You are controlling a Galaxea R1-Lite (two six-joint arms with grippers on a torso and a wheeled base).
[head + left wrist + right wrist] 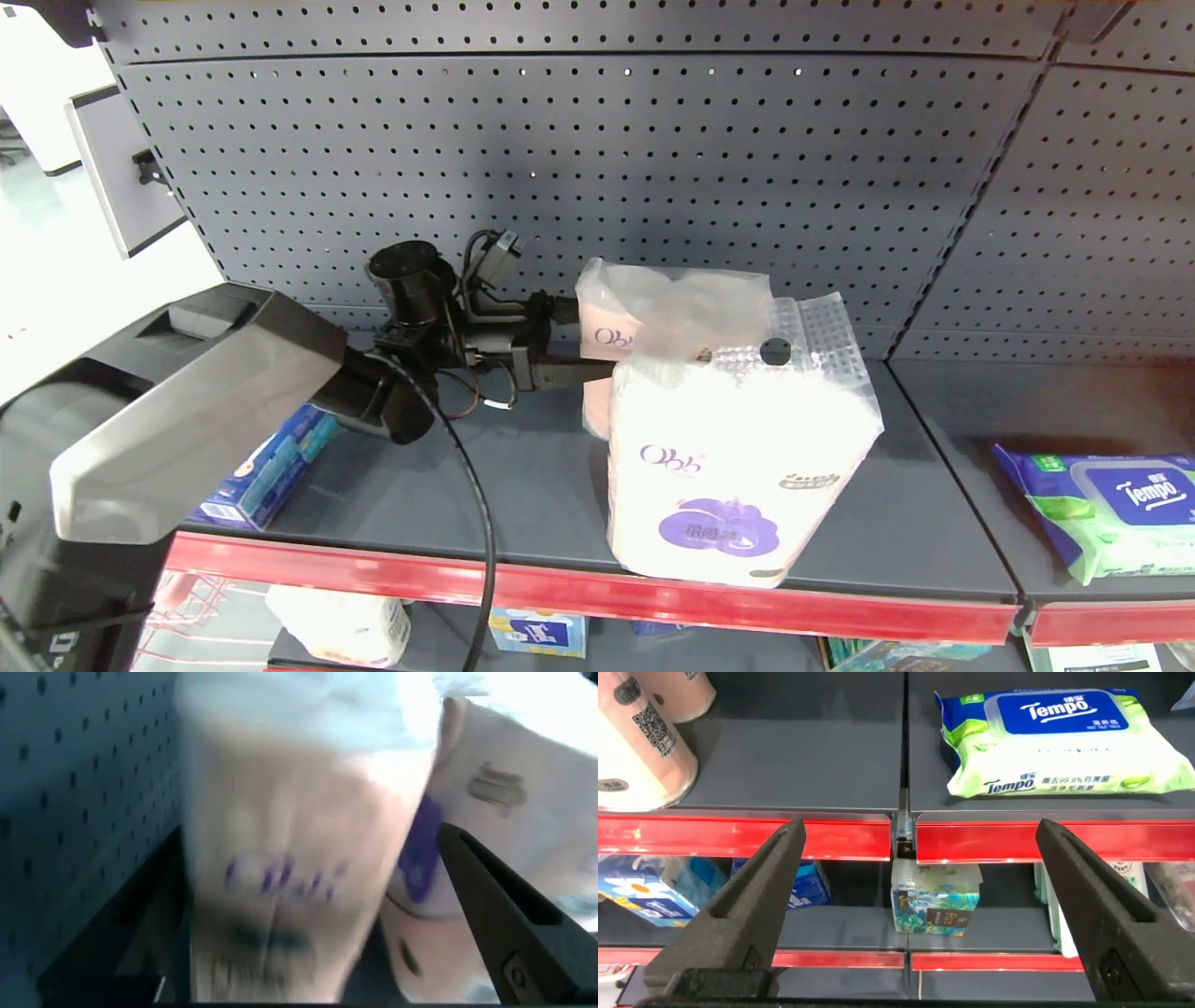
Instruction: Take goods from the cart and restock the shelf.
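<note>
Shelf (523,485) holds one large toilet-roll pack (738,457) at its red front edge, and behind it, by the pegboard (653,168), a second tissue pack (653,313) with the left gripper (588,341) open around it; this one looks placed and already released, though whether it rests on the board is hidden. A wet-wipes packet (1111,513) lies on the next bay and a blue box (271,467) at the left end. The right gripper (920,831) hangs empty, jaws apart, before the red edge, so more restocking likely remains

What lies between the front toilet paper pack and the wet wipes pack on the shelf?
In the head view, the stretch from front toilet paper pack to wet wipes pack is bare shelf deck, crossed only by a section seam.
</note>
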